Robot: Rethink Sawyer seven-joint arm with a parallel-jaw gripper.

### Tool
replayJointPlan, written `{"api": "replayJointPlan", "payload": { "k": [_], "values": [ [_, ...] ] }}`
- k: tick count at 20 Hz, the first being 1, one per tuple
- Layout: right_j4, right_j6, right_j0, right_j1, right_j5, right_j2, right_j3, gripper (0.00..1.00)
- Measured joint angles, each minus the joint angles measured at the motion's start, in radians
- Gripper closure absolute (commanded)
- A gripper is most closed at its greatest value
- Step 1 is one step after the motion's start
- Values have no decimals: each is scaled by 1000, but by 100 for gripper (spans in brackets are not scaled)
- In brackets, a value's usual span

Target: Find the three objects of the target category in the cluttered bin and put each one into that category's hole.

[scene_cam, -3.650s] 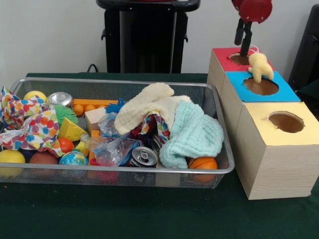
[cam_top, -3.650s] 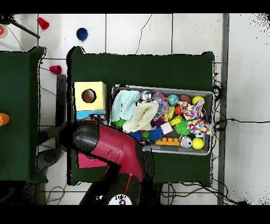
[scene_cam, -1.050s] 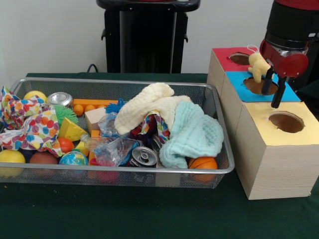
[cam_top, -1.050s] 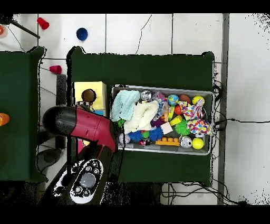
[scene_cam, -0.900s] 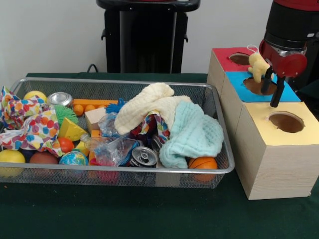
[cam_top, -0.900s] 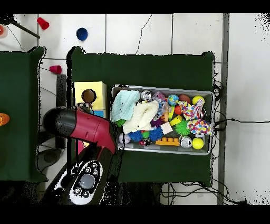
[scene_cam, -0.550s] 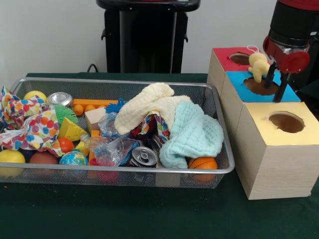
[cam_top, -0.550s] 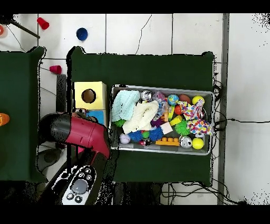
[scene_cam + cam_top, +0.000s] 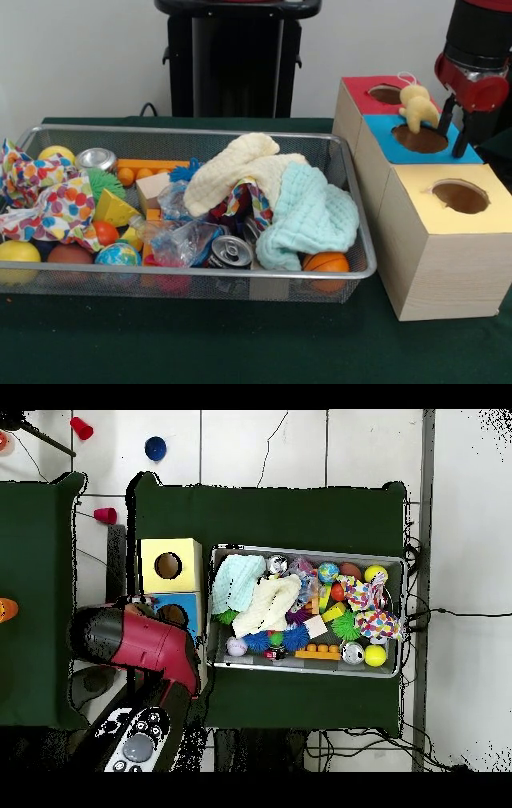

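Observation:
My gripper (image 9: 452,141) hangs over the right side of the blue-topped box (image 9: 382,128), jaws apart and empty. A pale yellow plush toy (image 9: 417,106) with a white loop sits just left of the left finger (image 9: 445,116), over the far edge of the blue box's round hole (image 9: 420,139). The wire mesh bin (image 9: 200,128) lies to the left, full of clutter; no other plush shows in it. In the overhead view my red arm (image 9: 150,646) covers most of the blue box (image 9: 188,616) beside the bin (image 9: 305,667).
A red-topped box (image 9: 358,86) and a yellow-topped box (image 9: 416,196), each with a hole, flank the blue one. The bin holds a cream cloth (image 9: 232,172), a mint cloth (image 9: 308,212), a polka-dot cloth (image 9: 48,200), cans (image 9: 230,250), balls and blocks.

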Motion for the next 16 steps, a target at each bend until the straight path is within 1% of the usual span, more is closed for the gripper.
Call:
{"api": "replayJointPlan", "payload": {
  "k": [9,16],
  "values": [
    [20,0,2,-7,-26,0,24,0],
    [39,0,6,-18,-58,1,60,0]
  ]
}}
